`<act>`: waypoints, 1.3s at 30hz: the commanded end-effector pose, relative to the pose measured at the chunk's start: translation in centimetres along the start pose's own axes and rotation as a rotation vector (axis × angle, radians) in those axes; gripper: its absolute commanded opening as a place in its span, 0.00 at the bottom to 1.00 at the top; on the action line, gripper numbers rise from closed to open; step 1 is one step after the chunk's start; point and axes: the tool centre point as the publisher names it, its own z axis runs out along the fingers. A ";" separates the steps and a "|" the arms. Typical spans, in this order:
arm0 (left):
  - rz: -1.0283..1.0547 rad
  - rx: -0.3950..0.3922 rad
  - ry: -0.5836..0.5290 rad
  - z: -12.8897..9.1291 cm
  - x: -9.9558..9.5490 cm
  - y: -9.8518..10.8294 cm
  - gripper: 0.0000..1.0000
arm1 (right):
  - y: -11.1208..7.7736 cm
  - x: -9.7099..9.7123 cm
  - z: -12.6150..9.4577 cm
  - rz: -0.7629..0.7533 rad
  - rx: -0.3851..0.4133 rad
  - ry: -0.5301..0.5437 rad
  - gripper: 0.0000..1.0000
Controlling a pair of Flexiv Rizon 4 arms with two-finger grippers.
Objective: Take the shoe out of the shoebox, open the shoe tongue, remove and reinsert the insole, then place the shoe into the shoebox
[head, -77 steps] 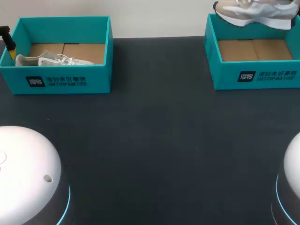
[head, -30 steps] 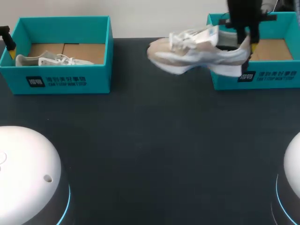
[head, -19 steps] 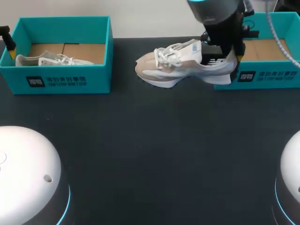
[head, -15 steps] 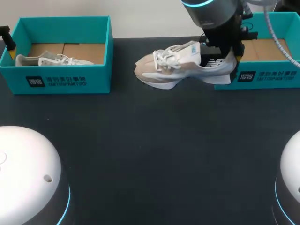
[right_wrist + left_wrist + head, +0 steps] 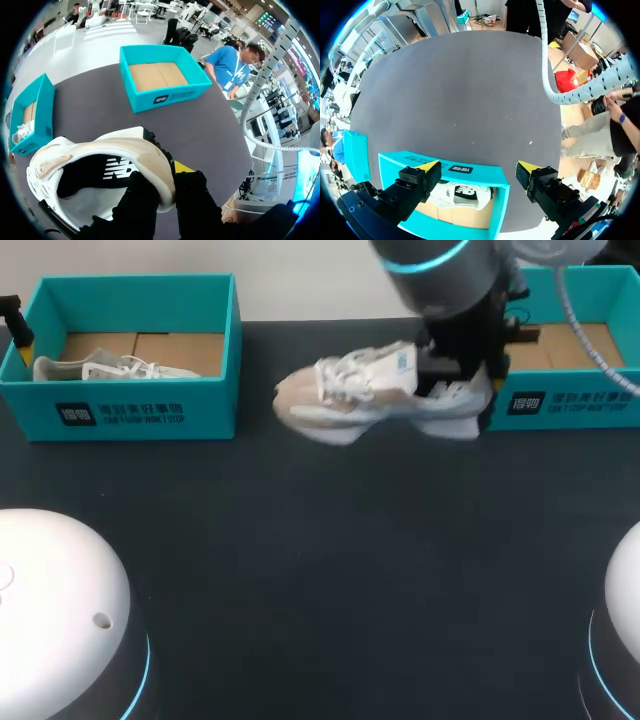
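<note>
The right gripper (image 5: 167, 192) pinches the shoe (image 5: 370, 395) by its heel collar, holding it just beside the shoebox (image 5: 560, 405), over the desk (image 5: 330, 570). The left gripper (image 5: 477, 167) hangs spread. Removal looks done; tongue, insole and return remain.

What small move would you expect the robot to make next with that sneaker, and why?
Probably lower the beige shoe straight down onto the dark table. The right arm's jaws pinch its heel collar, it is already out of the right shoebox, and it seems to hang well above bare tabletop. Opening the tongue likely needs it resting.
</note>
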 end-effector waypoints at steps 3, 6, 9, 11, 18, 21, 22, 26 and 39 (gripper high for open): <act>0.000 -0.003 0.001 0.0 0.0 -0.1 1.00 | -5.5 2.3 0.9 0.004 0.000 0.013 0.00; 0.000 -0.003 0.001 0.0 0.0 -0.1 1.00 | -7.7 3.0 1.2 0.026 0.022 0.027 0.00; 0.000 -0.003 0.001 0.0 0.0 -0.1 1.00 | -9.7 4.1 1.5 0.037 0.041 0.040 0.00; 0.000 -0.003 0.001 0.0 0.0 -0.1 1.00 | -10.6 4.6 1.9 0.037 0.054 0.043 0.00; 0.000 -0.003 0.001 0.0 0.0 -0.1 1.00 | -12.8 5.8 4.0 0.056 0.111 0.081 0.00; 0.000 -0.003 0.001 0.0 0.0 -0.1 1.00 | -14.0 6.4 5.2 0.059 0.137 0.054 0.00; 0.000 -0.003 0.001 0.0 0.0 -0.1 1.00 | -14.0 6.4 5.2 0.059 0.137 0.054 0.00; 0.000 -0.003 0.001 0.0 0.0 -0.1 1.00 | -14.0 6.4 5.2 0.059 0.137 0.054 0.00; 0.000 -0.003 0.001 0.0 0.0 -0.1 1.00 | -14.0 6.4 5.2 0.059 0.137 0.054 0.00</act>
